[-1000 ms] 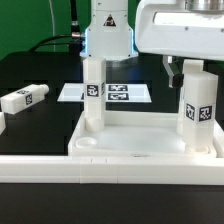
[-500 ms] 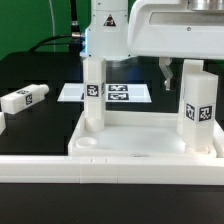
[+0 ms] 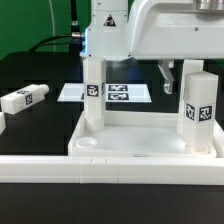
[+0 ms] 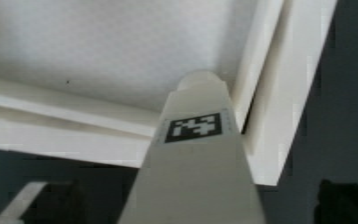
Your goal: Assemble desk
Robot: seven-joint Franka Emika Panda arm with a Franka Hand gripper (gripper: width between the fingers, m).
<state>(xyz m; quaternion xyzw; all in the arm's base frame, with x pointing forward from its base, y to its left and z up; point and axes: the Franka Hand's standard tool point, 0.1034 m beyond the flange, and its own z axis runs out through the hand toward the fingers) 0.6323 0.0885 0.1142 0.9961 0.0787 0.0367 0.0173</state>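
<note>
1. My gripper (image 3: 172, 78) is spread wide and grasps nothing. In the wrist view its dark fingers (image 4: 28, 200) stand apart on either side of a tagged leg, with gaps showing.
2. I judge that leg to be one of the two right upright legs (image 3: 198, 105), which stand in the desk top's corners at the exterior view's right. My fingertips hang just beside its upper part.
3. The left upright leg (image 3: 93, 95) stands in the corner at the exterior view's left.
4. The desk top (image 3: 140, 150) lies rim up on the black table (image 3: 40, 125), in front of the marker board (image 3: 120, 92).
5. A loose leg (image 3: 22, 98) lies on the table, well apart from the top. I see part of what is likely the white frame at the exterior view's far left edge.
6. I judge the task about three-quarters done. Three legs are standing, though I cannot tell how tight they are, and one is left.
</note>
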